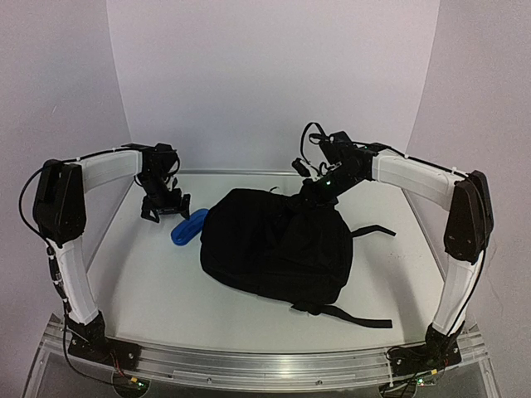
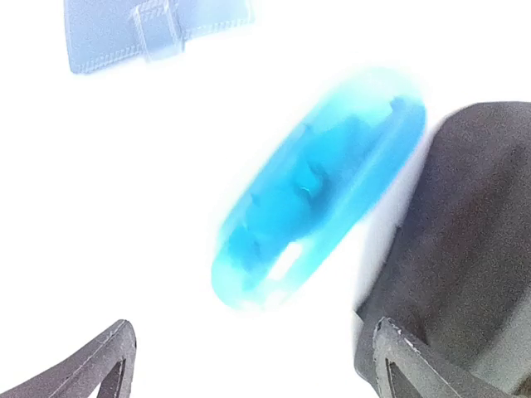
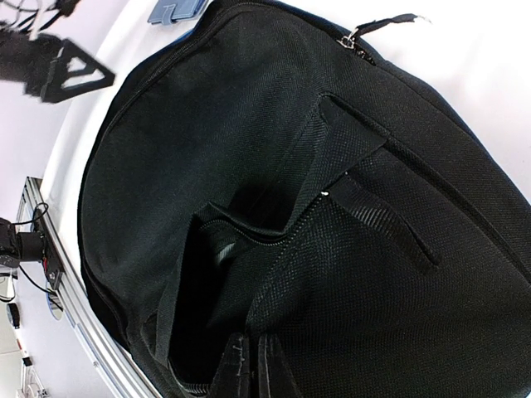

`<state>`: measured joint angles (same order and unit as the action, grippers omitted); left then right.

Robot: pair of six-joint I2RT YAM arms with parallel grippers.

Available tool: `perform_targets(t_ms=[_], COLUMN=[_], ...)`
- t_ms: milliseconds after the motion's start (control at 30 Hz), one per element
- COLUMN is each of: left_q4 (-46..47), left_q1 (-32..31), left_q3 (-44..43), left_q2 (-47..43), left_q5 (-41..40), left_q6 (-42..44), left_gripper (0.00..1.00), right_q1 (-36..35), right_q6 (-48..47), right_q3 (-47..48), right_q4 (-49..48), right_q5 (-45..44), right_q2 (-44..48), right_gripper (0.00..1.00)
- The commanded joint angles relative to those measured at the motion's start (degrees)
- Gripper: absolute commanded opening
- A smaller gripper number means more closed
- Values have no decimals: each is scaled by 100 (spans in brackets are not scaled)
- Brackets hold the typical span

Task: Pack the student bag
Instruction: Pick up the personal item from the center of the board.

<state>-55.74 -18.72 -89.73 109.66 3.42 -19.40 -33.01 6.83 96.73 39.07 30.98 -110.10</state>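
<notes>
The bag (image 1: 278,249) is laid on the desk (image 1: 149,290), a blue case (image 1: 189,225) just beside it. The left claw (image 1: 166,211) is held wide open, empty, near the case; the right claw (image 3: 253,365) is shut against the bag.

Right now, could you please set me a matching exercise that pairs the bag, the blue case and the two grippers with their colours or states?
Things:
1 student bag
2 blue case
3 left gripper
4 right gripper

States:
A jaws open, over the blue case
B black, the largest item
C jaws shut on bag fabric
D translucent, lying beside the bag

Pairs: 1-B; 2-D; 3-A; 4-C
</notes>
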Motion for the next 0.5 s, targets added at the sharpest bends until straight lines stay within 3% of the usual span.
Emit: perform_targets(t_ms=[0,267,467], left_q4=[-226,91,319], left_q1=[0,-5,0], left_q3=[-569,-823,-798], left_q2=[404,1077,1347], left_q5=[-372,595,794], left_q6=[887,1183,1269], left_gripper=[100,100,99], right_q1=[29,31,45], right_q6=[-40,-2,3], right_q3=[83,143,149], right_q4=[-10,-13,-9], right_q5=[120,52,31], right_q2=[142,43,19], right_gripper=[0,0,0])
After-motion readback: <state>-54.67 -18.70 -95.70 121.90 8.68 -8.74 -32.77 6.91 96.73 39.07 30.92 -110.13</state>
